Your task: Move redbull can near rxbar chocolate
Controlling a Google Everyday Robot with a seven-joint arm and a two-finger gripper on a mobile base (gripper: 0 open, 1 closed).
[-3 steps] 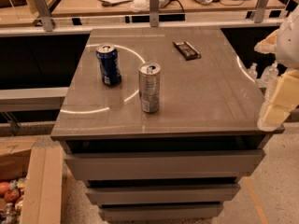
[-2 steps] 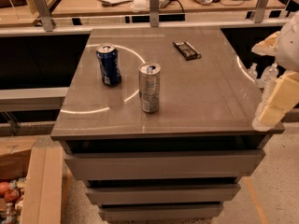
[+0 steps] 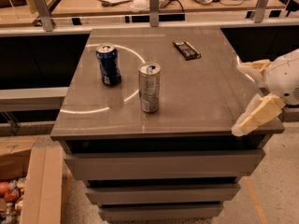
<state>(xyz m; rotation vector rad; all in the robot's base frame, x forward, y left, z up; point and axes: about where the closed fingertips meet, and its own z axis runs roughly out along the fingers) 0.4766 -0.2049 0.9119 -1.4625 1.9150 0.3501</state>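
The redbull can [image 3: 149, 87], tall and silver-grey, stands upright near the middle front of the grey table top [image 3: 205, 92]. The rxbar chocolate [image 3: 186, 50], a small flat dark bar, lies at the back of the table, to the right of the can and well apart from it. My gripper [image 3: 239, 100] hangs at the table's right front edge, far to the right of the can. Its two cream fingers [image 3: 259, 115] are spread apart and hold nothing.
A shorter dark blue can [image 3: 108, 64] stands left of and behind the redbull can. The table is a drawer cabinet. A railing with posts [image 3: 154, 7] and a cluttered desk lie behind it. A cardboard box [image 3: 28, 181] sits on the floor at the lower left.
My gripper has moved a little down and to the left, closer to the table's right front corner. The cans and the bar have not moved.
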